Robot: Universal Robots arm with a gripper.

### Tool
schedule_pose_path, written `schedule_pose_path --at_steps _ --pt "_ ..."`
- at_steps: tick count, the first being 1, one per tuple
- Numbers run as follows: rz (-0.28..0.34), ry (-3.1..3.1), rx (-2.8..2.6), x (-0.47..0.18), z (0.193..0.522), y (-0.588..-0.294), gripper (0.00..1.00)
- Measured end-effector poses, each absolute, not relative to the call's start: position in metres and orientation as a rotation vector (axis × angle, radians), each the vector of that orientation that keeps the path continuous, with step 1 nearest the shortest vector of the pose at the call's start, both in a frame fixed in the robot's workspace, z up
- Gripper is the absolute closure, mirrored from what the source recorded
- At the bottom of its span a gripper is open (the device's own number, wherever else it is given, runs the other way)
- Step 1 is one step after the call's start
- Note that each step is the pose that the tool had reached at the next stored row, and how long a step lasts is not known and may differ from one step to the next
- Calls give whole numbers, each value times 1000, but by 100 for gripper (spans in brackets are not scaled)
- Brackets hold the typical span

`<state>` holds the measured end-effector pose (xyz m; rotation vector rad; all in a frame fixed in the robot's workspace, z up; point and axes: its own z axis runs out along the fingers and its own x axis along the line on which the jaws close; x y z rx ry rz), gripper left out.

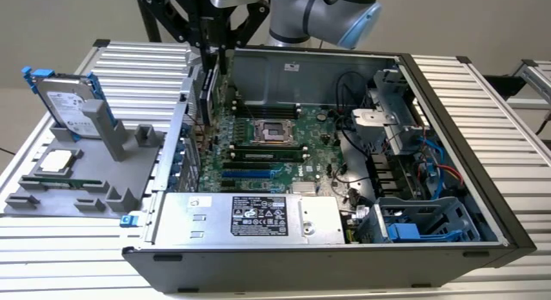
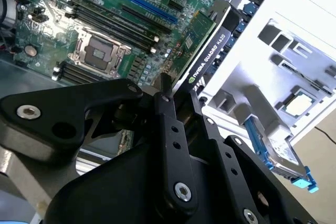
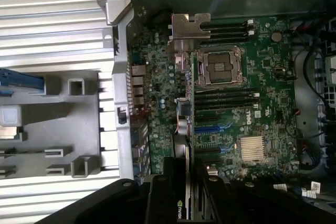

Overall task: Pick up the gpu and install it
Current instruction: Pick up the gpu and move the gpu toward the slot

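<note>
- The pincer (image 1: 210, 51) hangs in the upper part of the exterior view, toward the exterior view's left, and is pinching the gpu (image 1: 206, 87) along its upper edge.
- The card hangs on edge just above the motherboard (image 1: 267, 151), close to the rear wall of the open computer case (image 1: 327, 269). It does not look seated in a slot.
- In the second wrist view the black cooler shroud (image 2: 210, 43) faces outward and the green board sits behind it. In the first wrist view the card is seen edge-on, with its silver bracket (image 3: 190, 24) at the far end.
- Handling, as a judgement: the card is stiff and fairly light, but fragile. The bare board, small soldered parts and contact edge should not take any squeeze.
- The best hold seems to be the top edge near the middle, across shroud and board, so that it hangs level and the bracket end does not droop.
- A hard drive (image 1: 69, 106) stands in a grey holder (image 1: 86, 177) on the ribbed desk (image 1: 482, 87), well apart from the card.
</note>
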<state>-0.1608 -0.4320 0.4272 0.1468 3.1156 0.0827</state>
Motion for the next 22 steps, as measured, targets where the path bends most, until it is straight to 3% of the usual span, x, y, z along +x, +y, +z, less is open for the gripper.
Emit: schedule_pose_path --at_steps 22 --pt "83 3116 147 -160 427 -432 100"
